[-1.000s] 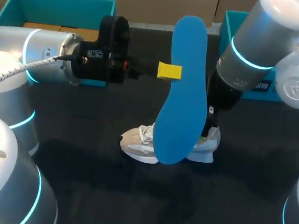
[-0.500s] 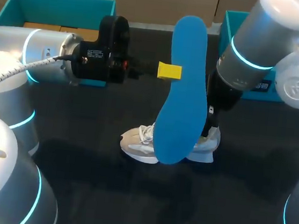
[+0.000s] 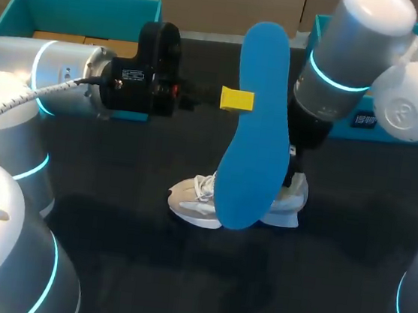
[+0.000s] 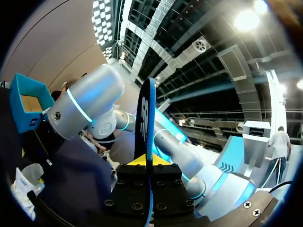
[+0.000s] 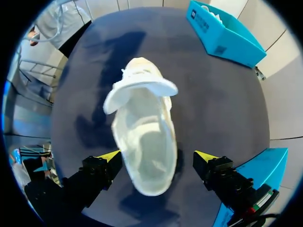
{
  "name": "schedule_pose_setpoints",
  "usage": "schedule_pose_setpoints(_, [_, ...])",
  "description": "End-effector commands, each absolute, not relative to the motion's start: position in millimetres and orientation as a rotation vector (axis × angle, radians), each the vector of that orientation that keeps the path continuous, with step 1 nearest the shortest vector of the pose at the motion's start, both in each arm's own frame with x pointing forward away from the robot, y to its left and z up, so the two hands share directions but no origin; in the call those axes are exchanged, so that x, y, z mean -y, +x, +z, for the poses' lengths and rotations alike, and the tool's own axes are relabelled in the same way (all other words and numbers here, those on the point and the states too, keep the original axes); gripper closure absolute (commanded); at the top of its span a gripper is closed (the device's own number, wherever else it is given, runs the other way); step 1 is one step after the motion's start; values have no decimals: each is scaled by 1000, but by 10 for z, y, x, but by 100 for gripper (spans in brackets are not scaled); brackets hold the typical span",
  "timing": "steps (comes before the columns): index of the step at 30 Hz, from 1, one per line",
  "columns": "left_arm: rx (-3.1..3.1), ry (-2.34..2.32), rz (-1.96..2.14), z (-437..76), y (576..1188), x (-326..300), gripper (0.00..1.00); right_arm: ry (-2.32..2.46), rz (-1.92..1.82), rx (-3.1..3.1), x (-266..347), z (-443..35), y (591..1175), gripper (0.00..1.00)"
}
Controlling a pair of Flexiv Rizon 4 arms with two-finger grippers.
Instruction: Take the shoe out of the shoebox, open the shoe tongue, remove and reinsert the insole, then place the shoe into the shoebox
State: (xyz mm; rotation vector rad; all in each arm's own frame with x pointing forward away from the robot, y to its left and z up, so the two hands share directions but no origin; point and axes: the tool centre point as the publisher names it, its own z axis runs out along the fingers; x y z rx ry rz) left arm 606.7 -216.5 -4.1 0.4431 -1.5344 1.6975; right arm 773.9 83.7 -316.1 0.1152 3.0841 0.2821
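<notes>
Edgewise, insole [image 4: 146,118] clenched between left gripper's [image 4: 147,163] jaws; right gripper [image 5: 157,157] released, shoe's [image 5: 144,132] heel between its spread fingers.

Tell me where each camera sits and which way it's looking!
Head view: above and behind the robot, looking down on the table; both arms show, the left one holding the blue insole.
Left wrist view: on the left wrist, looking along the left gripper, shut on the edge-on insole.
Right wrist view: on the right wrist, looking down at the white shoe; the open right gripper flanks it.
Shared: head and left wrist show the insole; head and right wrist, the shoe.
</notes>
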Motion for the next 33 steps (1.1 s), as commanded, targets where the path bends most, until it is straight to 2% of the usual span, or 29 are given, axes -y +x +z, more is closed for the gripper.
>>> schedule_pose_setpoints(1, [1532,441,1699,-48,6072,2185,100,88,261,-3090,-955,-3368,7902,0])
schedule_pose_setpoints(16, [1532,441,1699,-48,6072,2185,100,35,215,-3105,-1039,-3812,8031,0])
schedule_pose_setpoints(19, [1532,441,1699,-48,6072,2185,100,45,218,-3111,-1044,-3843,8027,4])
schedule_pose_setpoints(24, [1532,441,1699,-48,6072,2185,100,67,209,-3121,-1035,-3872,7993,51])
schedule_pose_setpoints(30, [1532,441,1699,-48,6072,2185,100,72,212,-3149,-1037,-3929,7932,74])
schedule_pose_setpoints(33, [1532,441,1699,-48,6072,2185,100,71,209,-3160,-1049,-3959,7919,94])
